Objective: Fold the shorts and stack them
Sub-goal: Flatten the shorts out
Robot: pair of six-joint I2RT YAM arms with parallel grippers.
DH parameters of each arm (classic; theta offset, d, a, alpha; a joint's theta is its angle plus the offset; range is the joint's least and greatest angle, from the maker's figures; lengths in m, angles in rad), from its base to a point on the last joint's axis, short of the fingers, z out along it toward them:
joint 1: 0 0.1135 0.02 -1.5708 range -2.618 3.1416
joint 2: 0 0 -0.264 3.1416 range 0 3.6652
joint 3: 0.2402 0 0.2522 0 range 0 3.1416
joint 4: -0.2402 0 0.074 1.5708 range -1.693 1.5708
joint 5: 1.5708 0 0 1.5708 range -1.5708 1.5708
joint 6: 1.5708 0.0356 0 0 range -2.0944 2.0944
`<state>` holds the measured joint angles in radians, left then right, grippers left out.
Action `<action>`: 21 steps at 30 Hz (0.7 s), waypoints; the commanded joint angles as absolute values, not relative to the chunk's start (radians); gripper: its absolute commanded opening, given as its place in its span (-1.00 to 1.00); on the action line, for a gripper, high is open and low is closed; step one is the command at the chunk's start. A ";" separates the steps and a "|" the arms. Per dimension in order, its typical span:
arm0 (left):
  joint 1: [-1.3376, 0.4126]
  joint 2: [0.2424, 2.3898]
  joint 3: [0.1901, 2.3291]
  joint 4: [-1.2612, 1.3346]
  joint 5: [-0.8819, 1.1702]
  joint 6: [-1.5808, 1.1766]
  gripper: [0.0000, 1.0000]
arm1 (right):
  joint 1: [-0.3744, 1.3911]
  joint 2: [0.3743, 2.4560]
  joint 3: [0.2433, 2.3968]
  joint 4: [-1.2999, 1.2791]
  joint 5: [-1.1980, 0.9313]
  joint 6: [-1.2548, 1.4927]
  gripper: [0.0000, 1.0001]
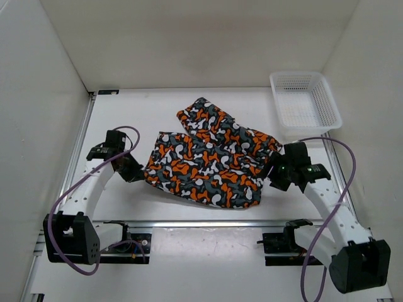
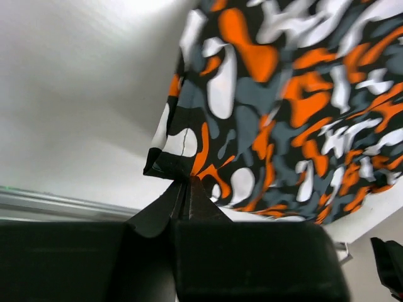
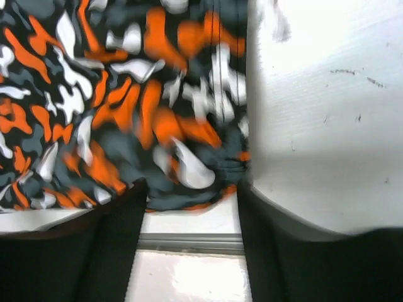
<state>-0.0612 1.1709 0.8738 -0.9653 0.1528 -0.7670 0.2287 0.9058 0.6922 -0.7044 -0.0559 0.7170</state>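
- Left gripper (image 2: 187, 189): jaws pressed together, pinching the dark hem at a corner of the shorts (image 1: 211, 163). The cloth lifts off just ahead of the fingertips and hangs away to their right.
- Shorts: they lie spread on the table (image 1: 138, 113) between the two tools, rumpled, with one leg reaching away from both.
- Right gripper (image 3: 189, 195): jaws stand spread and grip nothing. The opposite edge of the shorts lies just ahead of and between the fingers (image 3: 119, 214).
- Step in hand, by my judgement: a fold, with one end held and the other free.
- Next move calls for either the right jaws closing on that edge or the left carrying its corner across, laid flat without dragging the pile.
- Count: one pair of shorts, one white mesh basket (image 1: 334, 116) beyond the right gripper, two grippers.
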 commanded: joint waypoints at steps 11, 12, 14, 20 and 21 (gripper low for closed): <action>-0.072 1.160 0.942 -0.888 0.100 -0.761 -0.79 | 0.195 0.858 0.483 -0.623 -0.316 0.934 0.60; -0.072 1.160 0.942 -0.888 0.100 -0.761 -0.79 | 0.195 0.841 0.427 -0.623 -0.355 0.966 0.60; -0.072 1.160 0.942 -0.888 0.100 -0.761 -0.79 | 0.195 0.786 0.365 -0.598 -0.399 1.034 0.53; -0.072 1.160 0.942 -0.888 0.091 -0.761 -0.79 | 0.195 0.660 0.215 -0.500 -0.436 1.232 0.43; -0.072 1.160 0.942 -0.888 0.091 -0.770 -0.79 | 0.195 0.660 0.203 -0.470 -0.422 1.245 0.43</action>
<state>-0.0677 1.1717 0.9127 -0.9051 0.1108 -0.7673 0.1959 0.6762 0.2260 -0.5671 -0.3943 1.1309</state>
